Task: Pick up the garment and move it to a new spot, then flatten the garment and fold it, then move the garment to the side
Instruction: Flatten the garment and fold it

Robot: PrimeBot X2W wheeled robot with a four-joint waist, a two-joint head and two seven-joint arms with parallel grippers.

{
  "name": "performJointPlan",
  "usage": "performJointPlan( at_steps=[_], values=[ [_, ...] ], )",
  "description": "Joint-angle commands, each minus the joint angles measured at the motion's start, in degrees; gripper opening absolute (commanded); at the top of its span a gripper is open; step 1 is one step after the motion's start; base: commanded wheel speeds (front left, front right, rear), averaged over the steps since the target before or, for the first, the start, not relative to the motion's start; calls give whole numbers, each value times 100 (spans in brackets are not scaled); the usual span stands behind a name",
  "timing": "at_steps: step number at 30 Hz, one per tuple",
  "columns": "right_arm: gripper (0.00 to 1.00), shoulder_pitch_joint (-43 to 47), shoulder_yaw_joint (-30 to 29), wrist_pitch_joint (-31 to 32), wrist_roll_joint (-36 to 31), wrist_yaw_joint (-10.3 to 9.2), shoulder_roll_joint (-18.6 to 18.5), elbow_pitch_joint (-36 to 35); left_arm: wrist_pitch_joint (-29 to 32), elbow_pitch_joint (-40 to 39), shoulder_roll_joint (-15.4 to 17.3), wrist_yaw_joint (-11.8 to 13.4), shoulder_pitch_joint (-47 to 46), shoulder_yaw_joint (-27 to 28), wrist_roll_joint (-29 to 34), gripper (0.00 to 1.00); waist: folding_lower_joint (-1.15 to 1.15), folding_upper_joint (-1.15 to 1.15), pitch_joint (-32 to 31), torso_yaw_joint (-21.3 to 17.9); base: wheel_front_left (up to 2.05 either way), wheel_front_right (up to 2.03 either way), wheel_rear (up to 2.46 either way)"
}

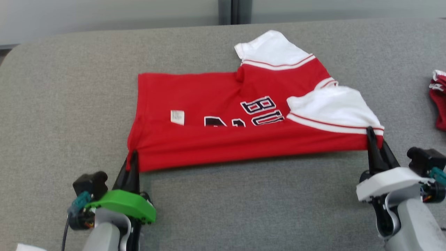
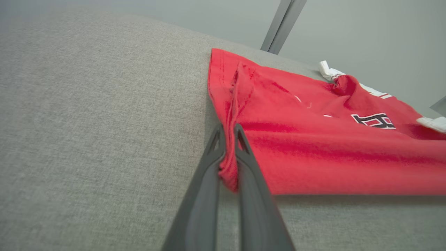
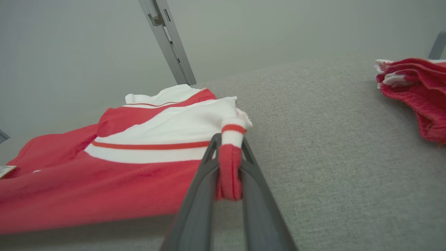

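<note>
The garment (image 1: 226, 139) is a red jersey with white sleeves and black-and-white lettering, lying on the grey table with its near edge lifted and stretched taut. My left gripper (image 1: 132, 155) is shut on the garment's near left corner; in the left wrist view the red cloth (image 2: 313, 146) is bunched between the dark fingers (image 2: 240, 146) of that gripper (image 2: 227, 134). My right gripper (image 1: 373, 134) is shut on the near right corner by the white sleeve; the right wrist view shows a red-and-white fold (image 3: 229, 164) pinched in that gripper (image 3: 230, 141).
A second red-and-white cloth (image 1: 439, 101) lies at the table's right edge, also in the right wrist view as a red heap (image 3: 418, 94). The grey padded table (image 1: 69, 104) runs wide to the left and in front. A wall with a dark vertical post (image 1: 230, 10) stands behind.
</note>
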Motion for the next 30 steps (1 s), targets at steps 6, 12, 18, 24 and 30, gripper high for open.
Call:
performJointPlan(
  at_steps=[6,12,18,24,30],
  values=[
    [0,996,-13,-2,370,-14,-107,25,1,-103,-32,12,1077,115,120,0,0,0,-597,120,0,0,0],
    [100,1522,38,-5,475,-13,-4,66,2,-76,-106,12,1611,-95,79,81,0,0,-545,146,0,0,0],
    [100,1159,20,-4,140,-11,-3,-121,1,-397,-124,112,1221,40,102,100,0,0,-236,124,0,0,0],
    [100,432,87,32,-148,-11,-17,-177,2,-241,-119,101,272,160,382,100,0,0,201,104,0,0,0],
    [100,-282,243,119,-336,-11,1,-74,3,473,44,45,-1000,246,397,100,0,0,634,23,0,0,0]
  ],
)
